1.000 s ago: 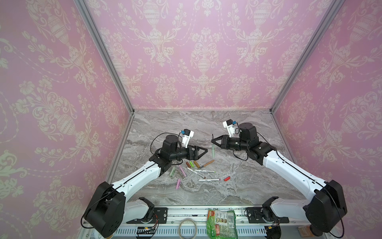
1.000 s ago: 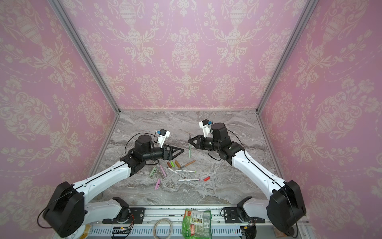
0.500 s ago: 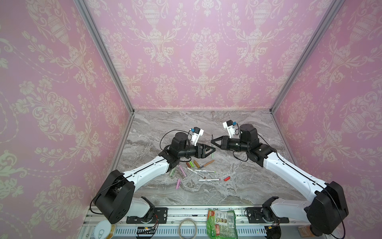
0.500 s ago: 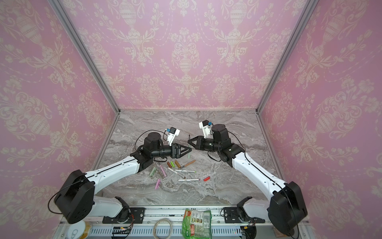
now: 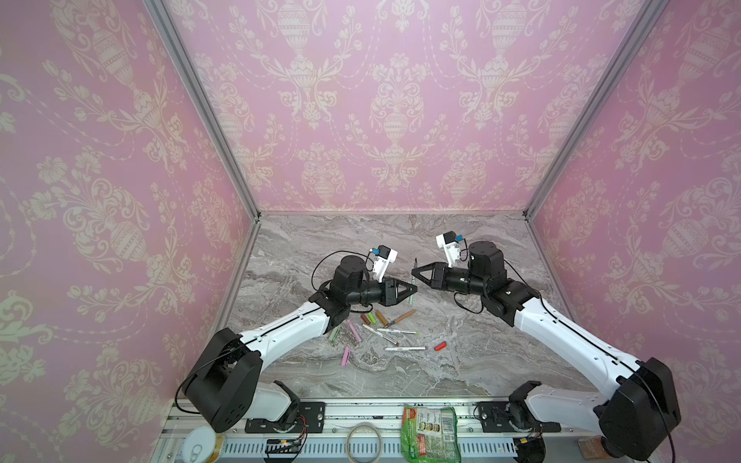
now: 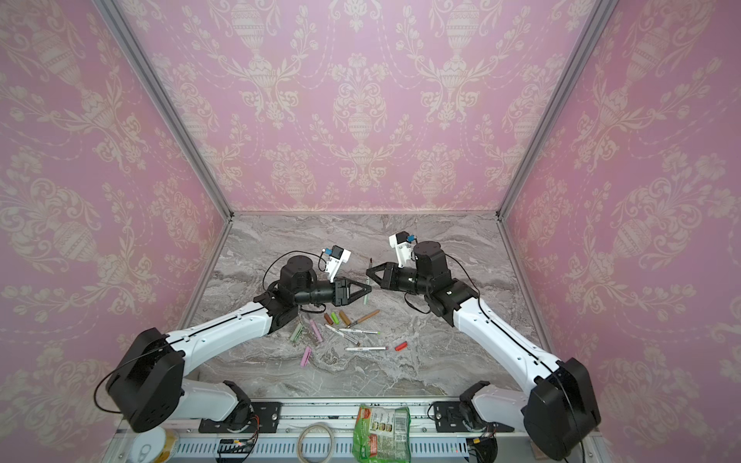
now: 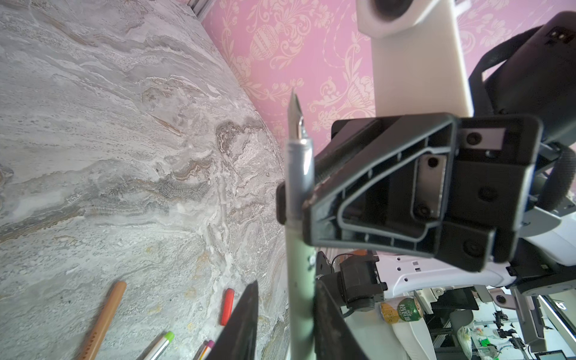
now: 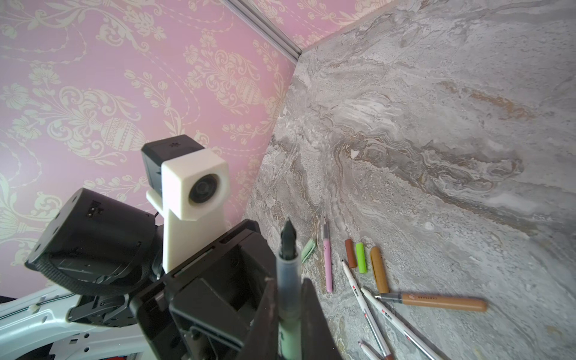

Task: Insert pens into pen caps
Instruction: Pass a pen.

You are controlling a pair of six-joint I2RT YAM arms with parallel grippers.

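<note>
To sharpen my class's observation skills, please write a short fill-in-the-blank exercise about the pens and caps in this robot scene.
1. The fingers of the right gripper clamp a pen whose barrel is pale ___.
2. ___ white-barrelled pens lie on the table.
3. The cap lying farthest to the robot's right is ___.
Missing words: green; three; red.
</note>
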